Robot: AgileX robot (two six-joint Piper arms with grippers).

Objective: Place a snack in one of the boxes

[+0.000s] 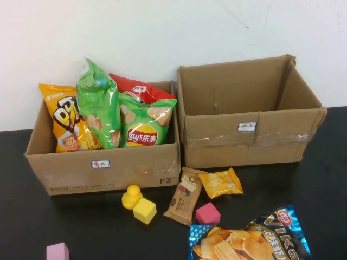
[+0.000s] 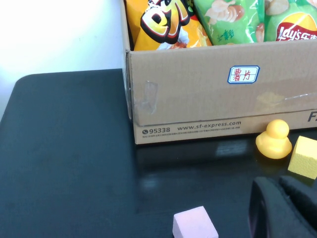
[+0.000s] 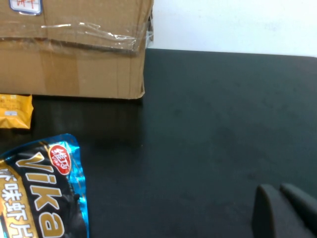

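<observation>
Left gripper [image 2: 285, 208]: only dark finger tips show at the edge of the left wrist view, hovering well above the black table [image 2: 69, 148]; the 2 tips lie close together with nothing between them, but how far the jaws stand apart cannot be told. Just beside the tips: a pink block [image 2: 194, 223]. A little farther out: a yellow block [image 2: 303, 156] and a yellow rubber duck [image 2: 273, 140], the duck close against the front wall of the left box [image 2: 198, 94].

Left box contents: an orange chip bag [image 1: 66, 119], 2 green chip bags [image 1: 100, 103], the nearer one marked Lay's [image 1: 142, 125], and a red bag [image 1: 140, 88] behind, all standing upright. White label on the front wall.

Right gripper [image 3: 287, 213]: dark tips again at the frame edge, above bare table, nothing held; jaw width cannot be told. Well apart from them lies the blue Vika chip bag [image 3: 42, 193], flat on the table. Beyond it, a small yellow snack pack [image 1: 220, 182] and a brown snack bar [image 1: 184, 196], both lying in front of the right box [image 1: 246, 135]. A magenta block [image 1: 207, 213] sits between bar and Vika bag.

Right box: open top, no contents visible.

Neither arm appears in the high view.
</observation>
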